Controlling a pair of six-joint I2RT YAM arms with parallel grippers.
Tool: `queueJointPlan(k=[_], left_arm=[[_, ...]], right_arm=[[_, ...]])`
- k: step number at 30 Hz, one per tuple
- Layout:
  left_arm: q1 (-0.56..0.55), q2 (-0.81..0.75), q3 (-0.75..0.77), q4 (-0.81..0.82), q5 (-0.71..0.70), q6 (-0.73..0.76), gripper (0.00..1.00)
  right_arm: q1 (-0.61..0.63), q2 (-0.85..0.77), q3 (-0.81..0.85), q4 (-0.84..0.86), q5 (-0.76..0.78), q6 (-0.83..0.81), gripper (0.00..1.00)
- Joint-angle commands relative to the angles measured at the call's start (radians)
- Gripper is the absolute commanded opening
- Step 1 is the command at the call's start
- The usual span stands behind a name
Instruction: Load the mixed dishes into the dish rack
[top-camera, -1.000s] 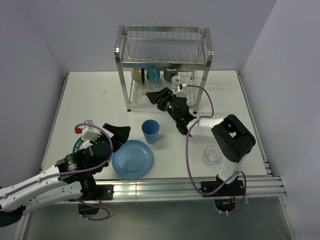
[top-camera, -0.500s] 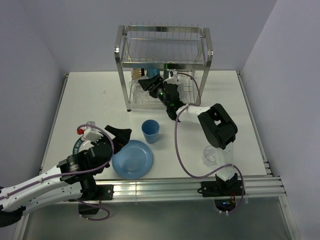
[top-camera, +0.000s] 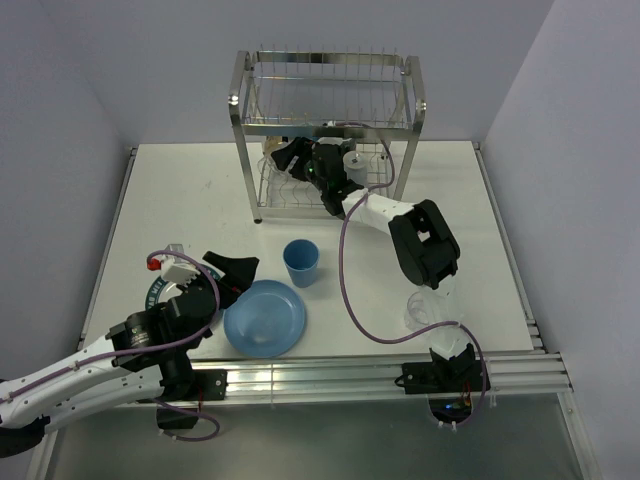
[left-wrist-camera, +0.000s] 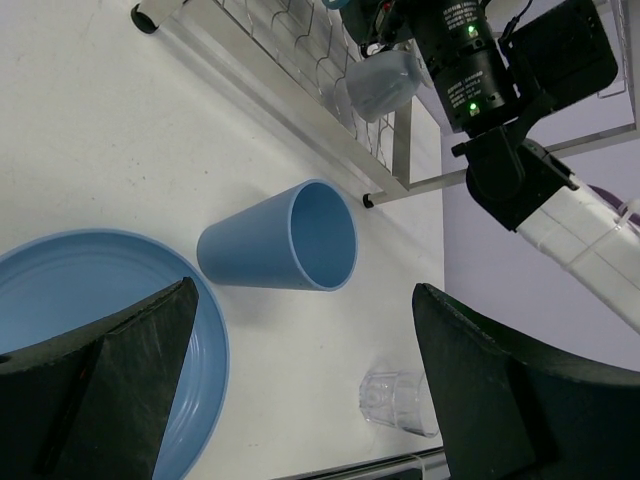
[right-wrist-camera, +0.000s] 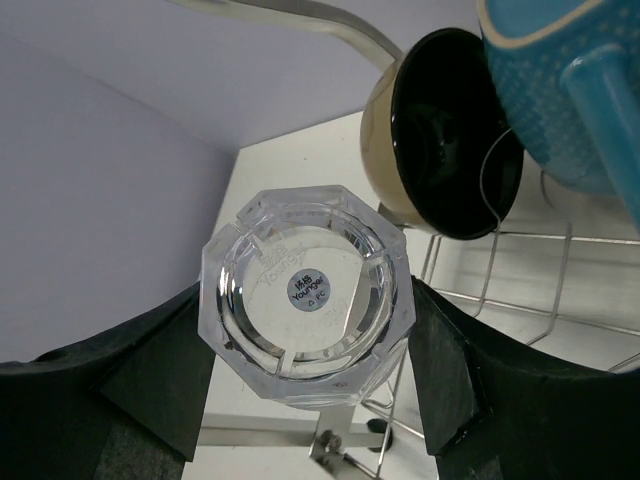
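My right gripper (right-wrist-camera: 306, 340) is shut on a clear glass (right-wrist-camera: 309, 292), seen bottom-on, and holds it inside the lower tier of the dish rack (top-camera: 325, 125). In the top view the right gripper (top-camera: 292, 160) is at the tier's left part. Just beyond the glass hang a cream cup (right-wrist-camera: 440, 140) with a dark inside and a blue mug (right-wrist-camera: 560, 90). My left gripper (left-wrist-camera: 305, 335) is open and empty above the table, at the blue plate's back-left edge. A second clear glass (top-camera: 423, 310) stands at the front right.
The blue tumbler (top-camera: 301, 262) stands upright in front of the rack, the blue plate (top-camera: 265, 318) lies near the front edge. A pale mug (top-camera: 355, 163) sits in the rack's lower tier. The right arm's cable (top-camera: 345, 270) loops over the table's middle.
My right arm has carried the clear glass from in front of the rack back and left into its lower tier. The left arm has barely moved.
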Motion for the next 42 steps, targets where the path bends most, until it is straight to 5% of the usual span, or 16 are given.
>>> queueJointPlan(k=[1, 18, 21, 28, 32, 33, 42], left_arm=[[0.003, -0.002, -0.011, -0.008, -0.010, 0.013, 0.95], [0.003, 0.047, -0.011, 0.033, 0.016, 0.027, 0.95], [0.003, 0.055, -0.007, 0.035, 0.022, 0.027, 0.95], [0.003, 0.108, 0.016, 0.013, 0.061, 0.014, 0.96], [0.004, 0.111, 0.007, 0.026, 0.093, 0.003, 0.96], [0.003, 0.111, 0.004, 0.026, 0.096, 0.000, 0.96], [0.003, 0.082, -0.017, 0.001, 0.120, -0.039, 0.96]], right_arm=[[-0.006, 0.012, 0.110, -0.110, 0.065, -0.114, 0.00], [0.016, 0.093, 0.248, -0.337, 0.178, -0.283, 0.02], [0.025, 0.095, 0.260, -0.355, 0.177, -0.296, 0.15], [0.031, 0.024, 0.156, -0.285, 0.108, -0.277, 0.71], [0.033, -0.015, 0.098, -0.243, 0.074, -0.267, 0.86], [0.033, -0.023, 0.090, -0.239, 0.077, -0.263, 0.98], [0.033, -0.086, 0.023, -0.216, 0.056, -0.256, 1.00]])
